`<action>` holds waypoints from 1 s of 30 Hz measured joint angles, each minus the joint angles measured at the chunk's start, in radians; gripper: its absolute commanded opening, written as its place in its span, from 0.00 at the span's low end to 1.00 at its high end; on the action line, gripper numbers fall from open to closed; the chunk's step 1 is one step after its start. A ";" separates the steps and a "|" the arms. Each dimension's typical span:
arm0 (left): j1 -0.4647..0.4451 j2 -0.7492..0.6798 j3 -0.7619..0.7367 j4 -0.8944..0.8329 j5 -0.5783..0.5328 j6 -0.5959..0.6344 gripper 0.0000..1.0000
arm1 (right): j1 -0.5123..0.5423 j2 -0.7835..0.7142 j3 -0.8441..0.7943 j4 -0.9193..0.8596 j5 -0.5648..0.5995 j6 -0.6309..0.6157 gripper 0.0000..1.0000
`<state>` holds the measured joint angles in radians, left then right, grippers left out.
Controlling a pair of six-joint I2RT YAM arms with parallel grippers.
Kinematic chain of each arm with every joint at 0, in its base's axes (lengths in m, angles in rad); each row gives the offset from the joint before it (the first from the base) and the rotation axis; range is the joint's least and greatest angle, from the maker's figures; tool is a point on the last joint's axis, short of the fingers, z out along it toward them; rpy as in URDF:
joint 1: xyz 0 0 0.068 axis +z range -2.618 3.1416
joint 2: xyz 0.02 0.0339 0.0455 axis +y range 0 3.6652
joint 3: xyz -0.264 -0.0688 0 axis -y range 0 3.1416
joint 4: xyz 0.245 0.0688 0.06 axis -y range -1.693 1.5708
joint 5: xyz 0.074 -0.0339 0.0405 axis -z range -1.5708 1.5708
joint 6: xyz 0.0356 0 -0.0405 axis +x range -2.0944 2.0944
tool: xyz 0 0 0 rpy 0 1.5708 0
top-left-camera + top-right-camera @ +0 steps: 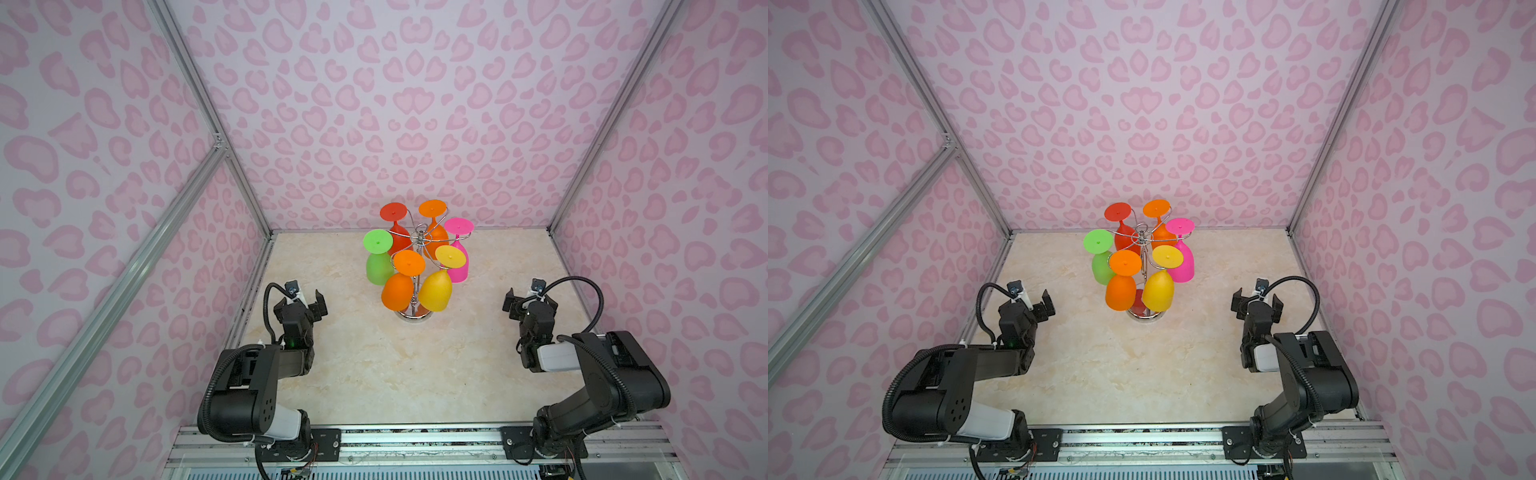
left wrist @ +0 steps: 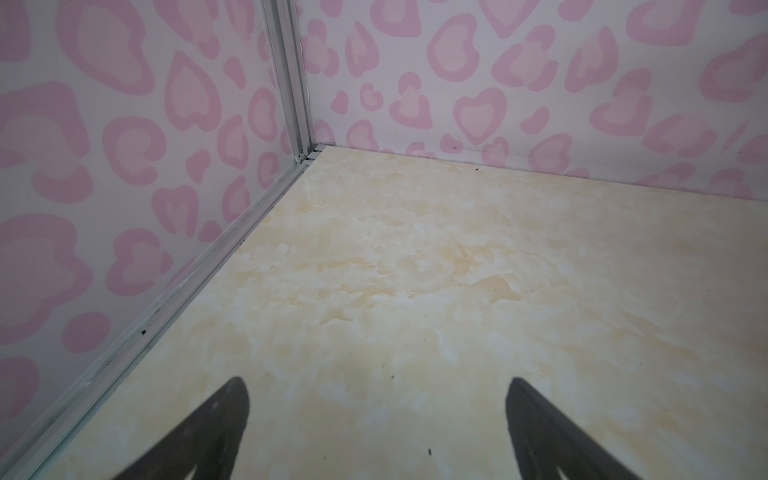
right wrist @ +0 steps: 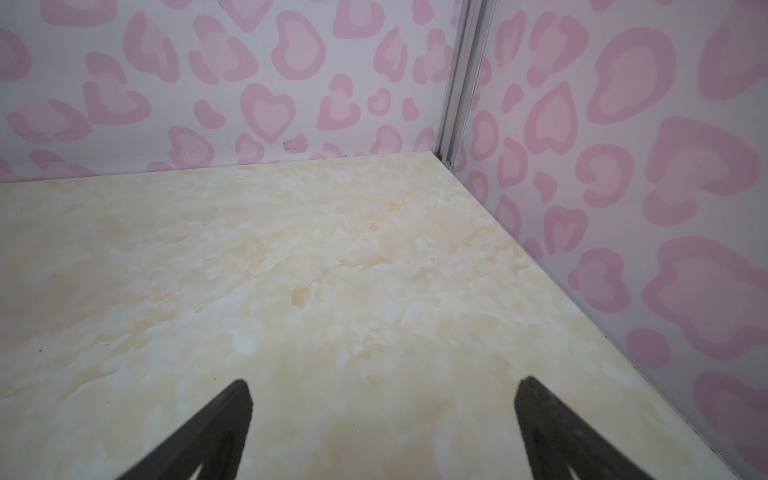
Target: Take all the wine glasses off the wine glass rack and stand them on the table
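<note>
I see the rack (image 1: 421,237) standing mid-counter (image 1: 374,374) toward the back wall, with six glasses (image 1: 435,291) hanging bowl-down from its hooks. My left end effector (image 2: 377,386) and right end effector (image 3: 384,386) both gape wide and hold nothing. They sit well apart from the rack, one on either side.

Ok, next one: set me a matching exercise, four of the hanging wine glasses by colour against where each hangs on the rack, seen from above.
Seen in a top view, places around the wine glass rack; front means toward the arms.

Things:
1. green wine glass
2. pink wine glass
3. yellow wine glass
4. red wine glass

Places:
a. front right
b. back left
c. far left
d. far right

Pairs: 1-c, 2-d, 3-a, 4-b.
</note>
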<state>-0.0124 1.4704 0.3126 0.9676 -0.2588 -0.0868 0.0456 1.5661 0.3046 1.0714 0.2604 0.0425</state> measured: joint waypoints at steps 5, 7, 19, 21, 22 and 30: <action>0.000 0.000 0.000 0.000 0.000 0.000 0.98 | 0.009 0.001 0.001 0.000 0.010 -0.003 0.99; 0.000 0.000 0.000 0.000 0.000 0.000 0.98 | 0.014 0.001 0.002 0.000 0.010 -0.007 0.99; 0.000 0.000 0.000 0.000 0.000 0.000 0.98 | 0.016 0.001 0.002 0.000 0.023 -0.008 0.99; 0.000 0.000 0.000 0.000 0.000 0.000 0.98 | 0.016 0.001 0.002 0.001 0.030 -0.008 0.99; 0.000 0.000 -0.001 0.002 0.000 0.000 0.98 | 0.018 0.001 0.002 0.001 0.035 -0.008 0.99; -0.028 -0.126 0.032 -0.085 -0.030 0.008 0.98 | 0.027 -0.139 0.064 -0.143 0.069 -0.007 0.99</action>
<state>-0.0402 1.3449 0.3450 0.8825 -0.2890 -0.0784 0.0727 1.4273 0.3683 0.9287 0.3298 0.0357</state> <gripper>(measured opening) 0.978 0.991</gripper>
